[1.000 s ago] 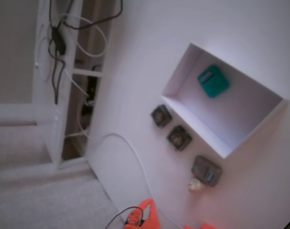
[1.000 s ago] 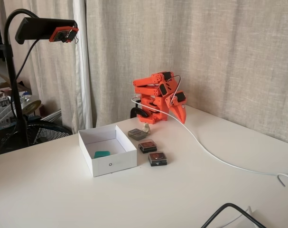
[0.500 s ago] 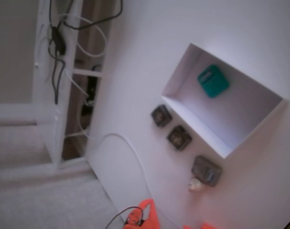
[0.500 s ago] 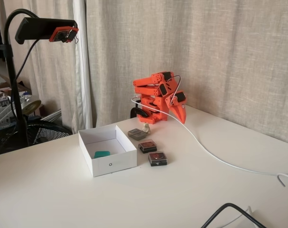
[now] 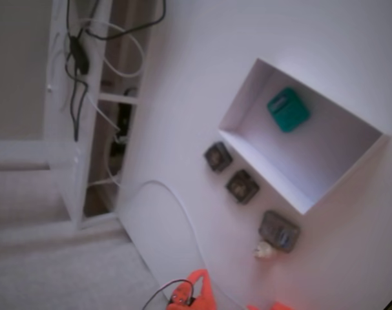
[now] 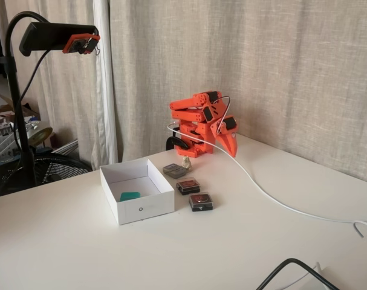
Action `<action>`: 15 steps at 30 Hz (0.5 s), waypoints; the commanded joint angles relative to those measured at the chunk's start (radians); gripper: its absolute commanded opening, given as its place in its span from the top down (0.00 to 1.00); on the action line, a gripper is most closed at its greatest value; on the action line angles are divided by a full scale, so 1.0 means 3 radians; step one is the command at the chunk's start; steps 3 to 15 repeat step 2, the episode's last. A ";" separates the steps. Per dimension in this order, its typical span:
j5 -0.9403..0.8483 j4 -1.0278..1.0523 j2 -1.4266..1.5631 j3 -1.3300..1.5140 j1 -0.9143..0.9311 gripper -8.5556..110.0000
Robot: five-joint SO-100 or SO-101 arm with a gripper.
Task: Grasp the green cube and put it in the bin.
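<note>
the green cube [image 5: 288, 110] lies inside the bin [image 5: 247, 95], on its floor and close to one wall. in a fixed view from the side only a small bit of the cube [image 6: 130, 196] shows over the front wall of the bin [image 6: 141, 210], while in a fixed view from high up its whole top shows

three dark blocks sit in a row just beside the bin, outside it: one [image 5: 217, 156], a second [image 5: 242, 186] and a third [image 5: 279, 230]. the third has a small pale bit touching it. the side view shows the same row [image 6: 187, 185] between the bin and the arm

the high view shows only a little orange of the arm [image 5: 199, 292] at the bottom edge. the side view shows the whole arm [image 6: 198, 124], folded up at the back of the surface [image 6: 243, 241], well apart from the bin. the tool [image 6: 231, 147] points down with its tips close together, holding nothing

a white cable [image 6: 274, 199] runs from the arm across the surface to the right in the side view. a black cable [image 6: 292, 269] curls at the front edge there. the front and left parts of the surface are wide open

the high view shows the surface edge on the left, with a white frame [image 5: 70, 129] and hanging wires past it. the side view shows a camera on a stand [image 6: 56, 39] and a curtain [image 6: 262, 72]
</note>
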 commanded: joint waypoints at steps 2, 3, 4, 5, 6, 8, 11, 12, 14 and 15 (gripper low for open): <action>-0.0010 0.0010 0.0036 -0.0153 0.0031 1.00; -0.0010 0.0010 0.0036 -0.0153 0.0031 1.00; -0.0010 0.0010 0.0036 -0.0153 0.0031 1.00; -0.0010 0.0010 0.0036 -0.0153 0.0031 1.00; -0.0010 0.0010 0.0036 -0.0153 0.0031 1.00; -0.0010 0.0010 0.0036 -0.0153 0.0031 1.00; -0.0010 0.0010 0.0036 -0.0153 0.0031 1.00; -0.0010 0.0010 0.0036 -0.0153 0.0031 1.00; -0.0010 0.0010 0.0036 -0.0153 0.0031 1.00; -0.0010 0.0010 0.0036 -0.0153 0.0031 1.00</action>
